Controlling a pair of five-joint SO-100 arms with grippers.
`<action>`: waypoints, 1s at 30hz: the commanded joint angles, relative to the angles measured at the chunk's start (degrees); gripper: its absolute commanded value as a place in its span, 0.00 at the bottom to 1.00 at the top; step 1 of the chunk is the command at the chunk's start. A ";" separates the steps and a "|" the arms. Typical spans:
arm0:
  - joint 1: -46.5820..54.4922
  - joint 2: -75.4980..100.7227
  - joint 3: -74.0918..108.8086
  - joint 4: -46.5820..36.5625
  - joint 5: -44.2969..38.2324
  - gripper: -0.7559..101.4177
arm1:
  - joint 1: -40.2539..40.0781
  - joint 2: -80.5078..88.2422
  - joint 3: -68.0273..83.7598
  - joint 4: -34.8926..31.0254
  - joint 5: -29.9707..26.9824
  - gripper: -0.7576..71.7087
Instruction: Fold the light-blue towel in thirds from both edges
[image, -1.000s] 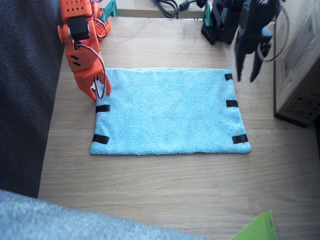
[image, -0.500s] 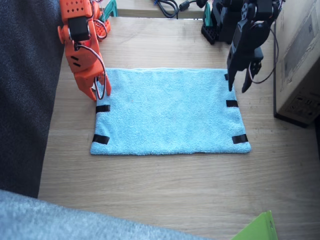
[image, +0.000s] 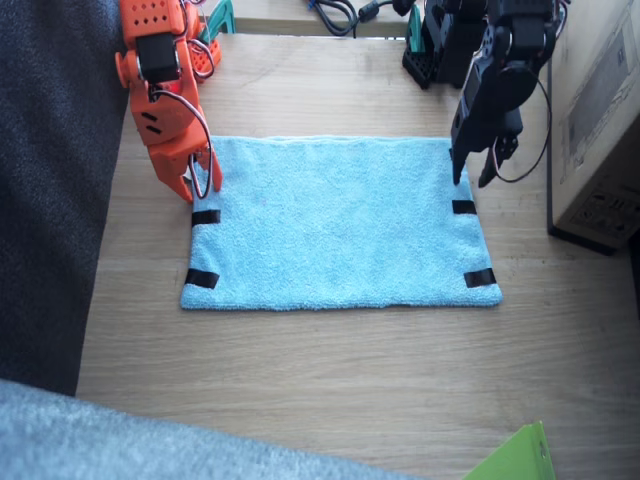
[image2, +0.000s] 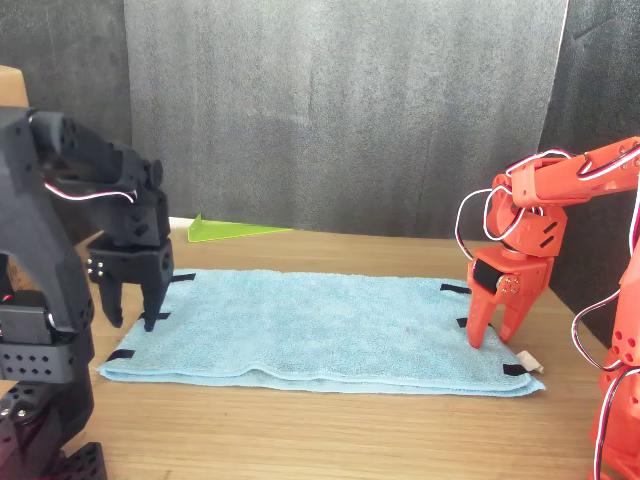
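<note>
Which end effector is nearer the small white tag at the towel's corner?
Right. The right end effector stands on the light-blue towel just beside the white tag; the left end effector hangs over the opposite short side.

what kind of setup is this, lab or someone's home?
Looks like a makeshift lab bench, though I can't be sure: a wooden table with two small robot arms, dark cloth backdrop behind, a cardboard box and cables at the edge.

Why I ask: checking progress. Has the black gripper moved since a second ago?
Yes. The left gripper has come down and inward, from beside the cardboard box to the towel's taped edge.
</note>
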 joint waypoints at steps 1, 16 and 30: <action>0.70 -1.23 -3.08 2.37 0.53 0.23 | -0.09 -0.62 -0.35 0.62 0.35 0.32; 0.35 -7.29 -8.17 5.71 1.41 0.19 | 0.00 -1.32 -0.97 1.14 0.44 0.32; -0.18 -7.12 -8.09 5.89 1.14 0.01 | 0.09 -1.93 -1.41 1.58 -0.18 0.27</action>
